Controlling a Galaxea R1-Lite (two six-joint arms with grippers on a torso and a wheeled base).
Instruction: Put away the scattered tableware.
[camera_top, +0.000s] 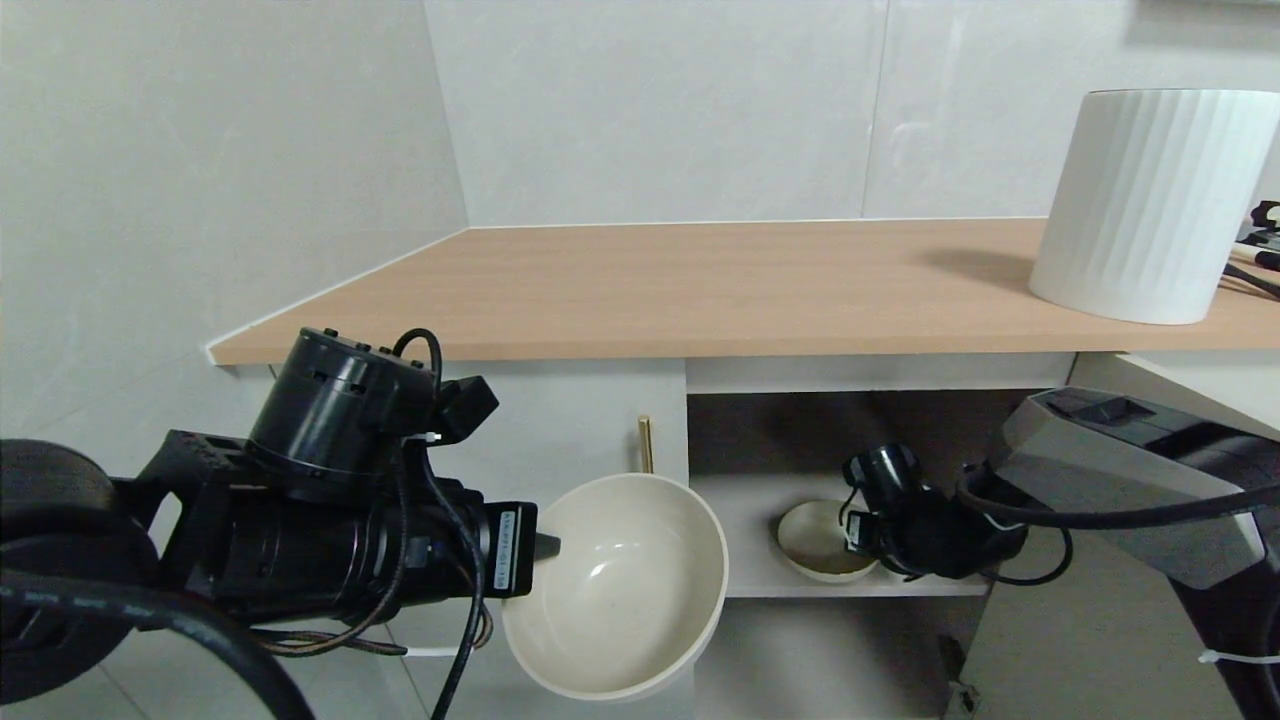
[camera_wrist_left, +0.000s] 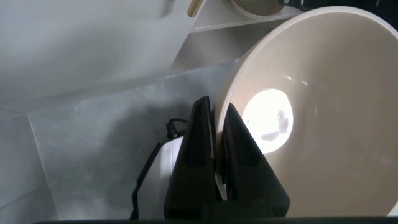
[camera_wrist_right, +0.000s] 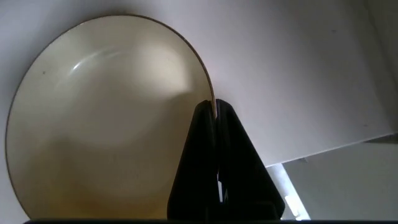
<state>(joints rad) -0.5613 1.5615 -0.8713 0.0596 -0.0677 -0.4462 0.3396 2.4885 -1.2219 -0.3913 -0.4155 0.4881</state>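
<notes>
A: Cream bowl (camera_top: 620, 585), rim clamped in our left gripper (camera_top: 545, 545), hangs near the shelf (camera_top: 745, 540); our right gripper (camera_top: 865, 535) clamps the dish (camera_top: 815, 540) there.
B: We risk knocking them together; thin rim grips could slip.

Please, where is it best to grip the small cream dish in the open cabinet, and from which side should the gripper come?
Take its thin rim, on the side facing out of the shelf. The small cream dish is shallow, so a pinch across the rim suits it, and the shelf seems reachable from the front only. The right gripper pinches it so.
</notes>
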